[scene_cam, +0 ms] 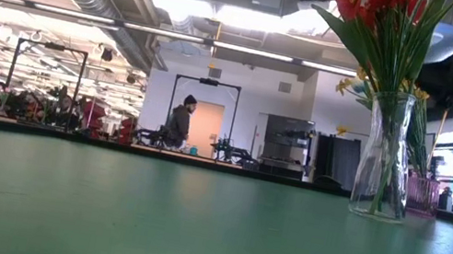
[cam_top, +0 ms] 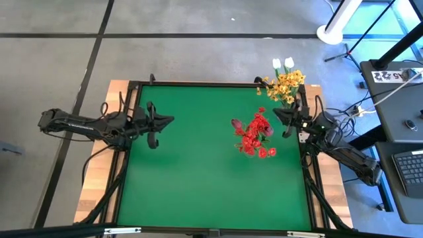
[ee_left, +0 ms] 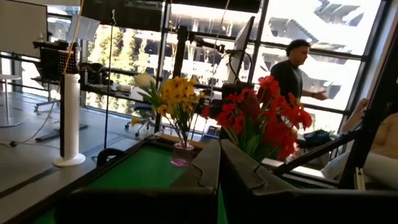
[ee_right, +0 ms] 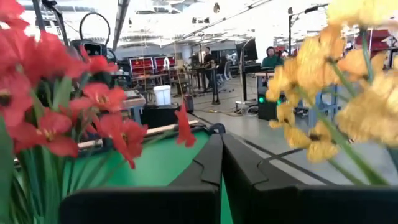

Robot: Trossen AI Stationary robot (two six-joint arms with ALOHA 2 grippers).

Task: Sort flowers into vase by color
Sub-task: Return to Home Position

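Red flowers (cam_top: 254, 135) stand in a clear glass vase (scene_cam: 385, 155) on the green table (cam_top: 198, 165), right of its middle. Yellow flowers (cam_top: 285, 84) stand in a pink vase (ee_left: 182, 154) at the far right corner, with white tulips (cam_top: 283, 63) beside them. My left gripper (cam_top: 170, 119) hovers over the table's left part, shut and holding nothing, and it also shows in its wrist view (ee_left: 219, 168). My right gripper (cam_top: 275, 112) is shut and holding nothing, just right of the red flowers (ee_right: 56, 112) and near the yellow ones (ee_right: 336, 93).
A black frame (cam_top: 218, 84) runs round the table. Off its right side is a desk with a keyboard (cam_top: 410, 165). A white pole stand (ee_left: 69, 118) is on the floor past the far edge. People show in the room behind (scene_cam: 178, 123) (ee_left: 292, 62).
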